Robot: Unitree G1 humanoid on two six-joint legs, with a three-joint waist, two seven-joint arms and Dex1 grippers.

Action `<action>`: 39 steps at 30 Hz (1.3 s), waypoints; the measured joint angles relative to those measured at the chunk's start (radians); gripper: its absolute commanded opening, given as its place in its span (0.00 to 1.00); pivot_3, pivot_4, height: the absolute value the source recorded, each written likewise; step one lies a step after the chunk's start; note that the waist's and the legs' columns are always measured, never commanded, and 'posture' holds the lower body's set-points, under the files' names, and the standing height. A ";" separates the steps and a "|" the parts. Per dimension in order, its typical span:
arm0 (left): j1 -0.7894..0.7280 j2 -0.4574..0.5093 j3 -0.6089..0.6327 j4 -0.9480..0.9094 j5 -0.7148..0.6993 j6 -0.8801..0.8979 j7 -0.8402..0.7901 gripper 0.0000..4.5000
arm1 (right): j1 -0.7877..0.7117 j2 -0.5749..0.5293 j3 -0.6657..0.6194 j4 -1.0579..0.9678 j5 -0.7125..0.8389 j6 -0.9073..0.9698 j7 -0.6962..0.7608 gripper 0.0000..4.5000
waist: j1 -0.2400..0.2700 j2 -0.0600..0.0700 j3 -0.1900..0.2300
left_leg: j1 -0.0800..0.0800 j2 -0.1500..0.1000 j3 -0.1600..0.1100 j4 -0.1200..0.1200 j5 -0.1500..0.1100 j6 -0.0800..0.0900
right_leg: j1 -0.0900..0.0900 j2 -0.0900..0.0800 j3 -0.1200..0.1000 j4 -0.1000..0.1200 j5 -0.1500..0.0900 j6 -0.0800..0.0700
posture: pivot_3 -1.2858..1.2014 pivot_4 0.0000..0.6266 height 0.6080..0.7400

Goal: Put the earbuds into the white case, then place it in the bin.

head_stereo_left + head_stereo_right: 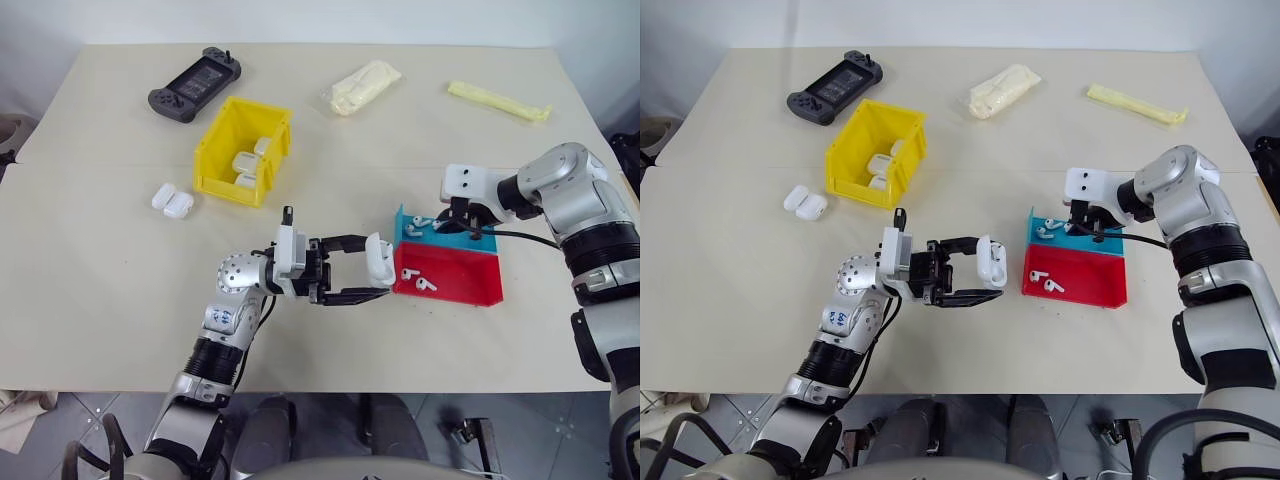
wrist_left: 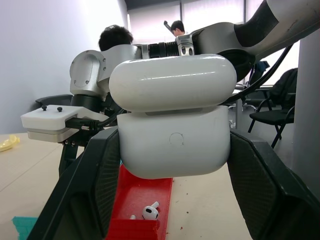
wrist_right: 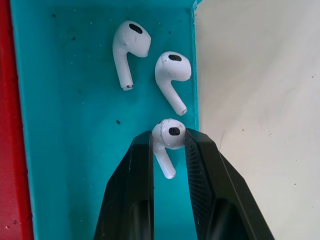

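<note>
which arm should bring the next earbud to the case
Right. Its end effector is already closed on an earbud in the teal tray, while the left end effector is busy holding the open case.

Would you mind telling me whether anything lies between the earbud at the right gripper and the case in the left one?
The other two earbuds and the tray's wall do: the earbud sits between the right gripper fingers in the teal tray, with open space beyond them across to the case in the left gripper.

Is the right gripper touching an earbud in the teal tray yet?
Touching. The right wrist view shows the right gripper with both fingers pressed against the head of one earbud over the teal tray.
</note>
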 measured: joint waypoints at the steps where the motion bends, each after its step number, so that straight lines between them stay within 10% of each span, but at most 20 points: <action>1: 0.000 0.001 0.000 0.000 0.000 0.000 0.000 0.62 | 0.000 0.000 0.000 0.000 0.000 0.000 0.001 0.13 | 0.000 0.000 0.000 | 0.000 0.000 0.000 0.000 0.000 0.000 | 0.000 0.000 0.000 0.000 0.000 0.000 | 0.52 0.24 1.00; 10: 0.005 0.006 -0.001 -0.011 0.000 0.003 0.009 0.62 | 0.057 -0.007 -0.071 -0.086 0.047 0.065 -0.006 0.11 | 0.003 0.000 0.000 | -0.001 0.000 0.000 0.000 0.000 0.000 | 0.000 0.000 0.000 0.000 0.000 0.000 | 0.52 0.24 1.00; 20: -0.004 -0.005 0.001 -0.016 -0.005 0.021 0.015 0.62 | 0.424 -0.070 -0.547 -0.653 0.546 0.426 -0.012 0.11 | 0.013 0.001 0.001 | 0.000 0.000 -0.001 0.001 0.000 0.000 | 0.001 0.000 -0.001 0.001 0.000 0.000 | 0.52 0.24 1.00; 29: -0.035 -0.023 0.037 -0.010 -0.059 0.098 0.032 0.62 | 0.540 0.140 -0.809 -1.039 1.233 1.005 -0.353 0.11 | 0.023 0.002 0.001 | 0.000 0.000 -0.002 0.001 0.000 0.000 | 0.001 0.000 -0.001 0.002 0.001 -0.001 | 0.52 0.24 1.00; 39: -0.035 -0.028 0.049 -0.011 -0.071 0.135 0.038 0.62 | 0.685 0.293 -0.808 -1.187 1.626 1.000 -0.720 0.11 | 0.028 0.002 0.001 | 0.000 -0.001 -0.001 0.001 0.000 0.000 | 0.000 -0.001 -0.001 0.002 0.001 -0.001 | 0.52 0.24 1.00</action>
